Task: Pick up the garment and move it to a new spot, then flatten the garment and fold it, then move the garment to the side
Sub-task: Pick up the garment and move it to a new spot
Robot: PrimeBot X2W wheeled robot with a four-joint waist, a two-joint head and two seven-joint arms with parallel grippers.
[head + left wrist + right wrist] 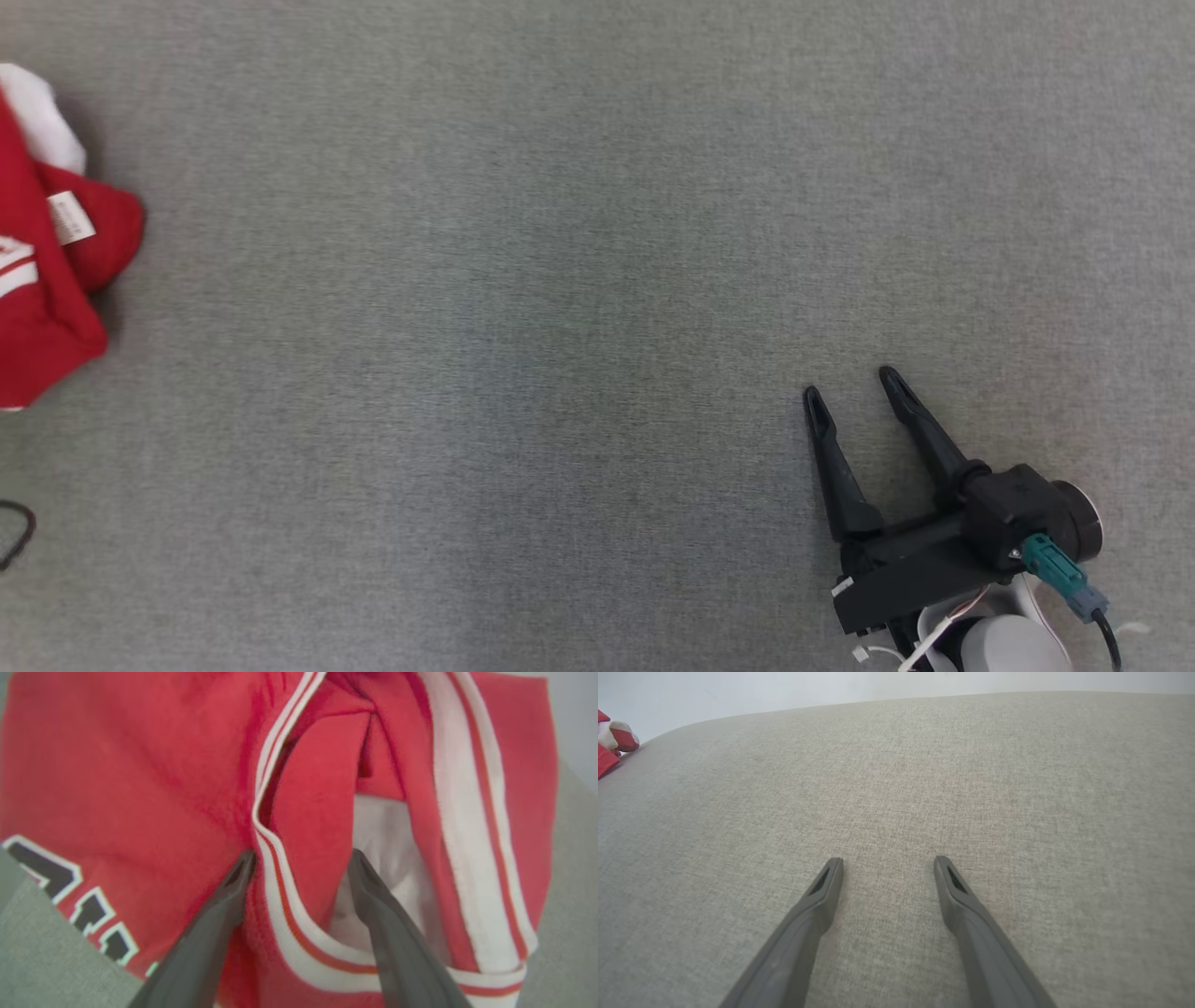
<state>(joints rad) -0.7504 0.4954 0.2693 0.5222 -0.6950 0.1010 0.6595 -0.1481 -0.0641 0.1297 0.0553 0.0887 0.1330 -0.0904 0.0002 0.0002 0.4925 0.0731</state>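
Lying bunched on the grey cloth surface [560, 280], the red garment [47, 289] sits at the far left of the head view, cut off by the frame. A white part [42, 121] shows at its top and a small pale label [70, 217] on its right fold. Below the garment, apart from it, rests a loop of dark cable [17, 532]. The left gripper [302, 856] is right at the garment, fingers spread wide and unclenched. A white band with a red stripe [280, 896] curves between them, and nothing is pinched. Left of that band the garment carries black letters [51, 877] edged in white. Well to the right of the garment, the right gripper [851, 385] is over bare surface, fingers parted and holding nothing.
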